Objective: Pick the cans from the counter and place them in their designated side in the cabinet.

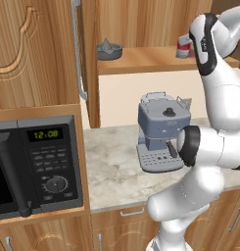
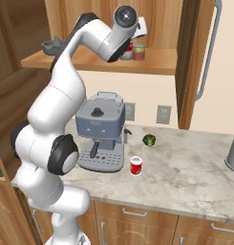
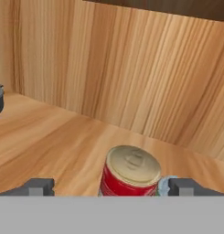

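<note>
A red can [image 3: 130,174] with a pale gold lid stands upright on the plank shelf [image 3: 54,141] of the wooden cabinet. My gripper [image 3: 111,186] is open short of it, with a gap between each fingertip and the can. The same can [image 1: 183,47], with a grey band, shows on the shelf beside my upper arm. A second, bright red can [image 2: 135,166] with a white label stands on the marble counter [image 2: 185,172], to the right of the coffee machine's right corner. The cabinet door [image 2: 192,57] with its long silver handle stands open.
A greenish-labelled can [image 2: 139,51] stands just right of the shelved can. A grey juicer [image 1: 109,49] sits at the shelf's left. On the counter are a blue-grey coffee machine [image 2: 100,131], a small green vegetable [image 2: 148,140] and a grey vessel [image 2: 232,152]. A microwave [image 1: 38,164] is at left.
</note>
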